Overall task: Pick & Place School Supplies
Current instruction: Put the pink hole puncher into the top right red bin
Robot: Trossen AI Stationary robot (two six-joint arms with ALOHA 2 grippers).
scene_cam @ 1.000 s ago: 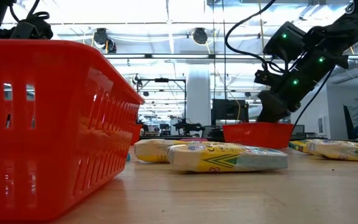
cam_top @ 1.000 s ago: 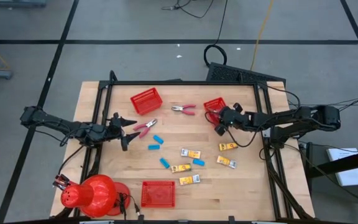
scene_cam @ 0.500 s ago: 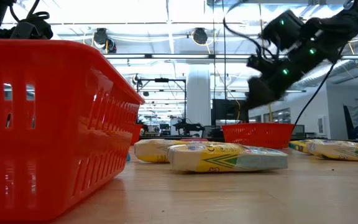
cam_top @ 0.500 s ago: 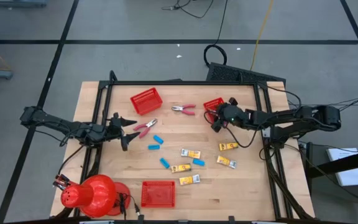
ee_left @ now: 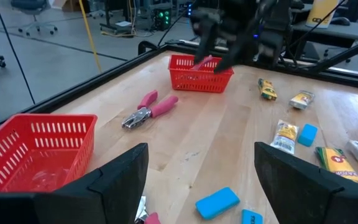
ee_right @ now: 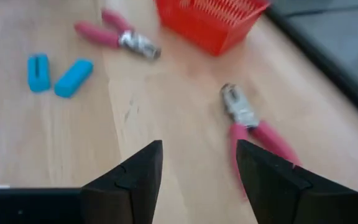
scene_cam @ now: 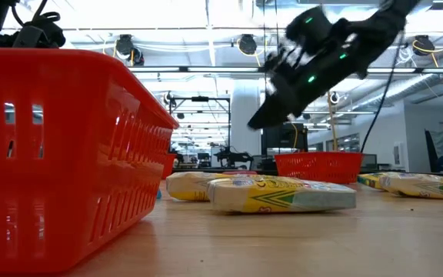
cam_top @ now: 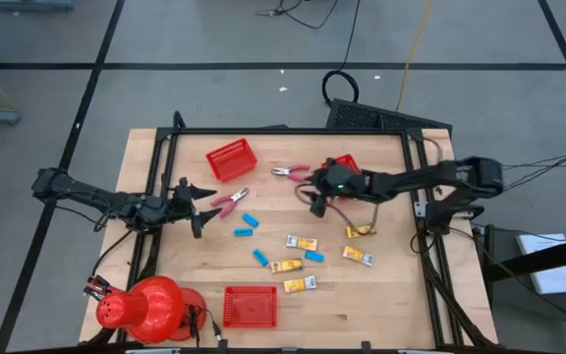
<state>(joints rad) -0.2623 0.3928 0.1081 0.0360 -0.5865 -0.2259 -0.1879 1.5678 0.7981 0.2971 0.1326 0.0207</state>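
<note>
Pink-handled pliers lie just in front of my open left gripper, which hovers at the table's left. A second pair of pliers lies near the far edge. My right gripper hangs open above the bare wood just right of that pair, with nothing between its fingers. Several light-blue blocks and yellow packets lie flat around the table's middle. A pink handle sticks up out of the far-right red basket.
Red mesh baskets stand at the far left, the far right and the near edge. A big red dome sits at the near left corner. A black frame rims the table.
My right gripper has left the far-right basket, going toward the table's left and up. It has tipped from pointing steeply down to slanting nearer level, and now hangs over the wood near the far pliers. Nothing on the table has moved.
</note>
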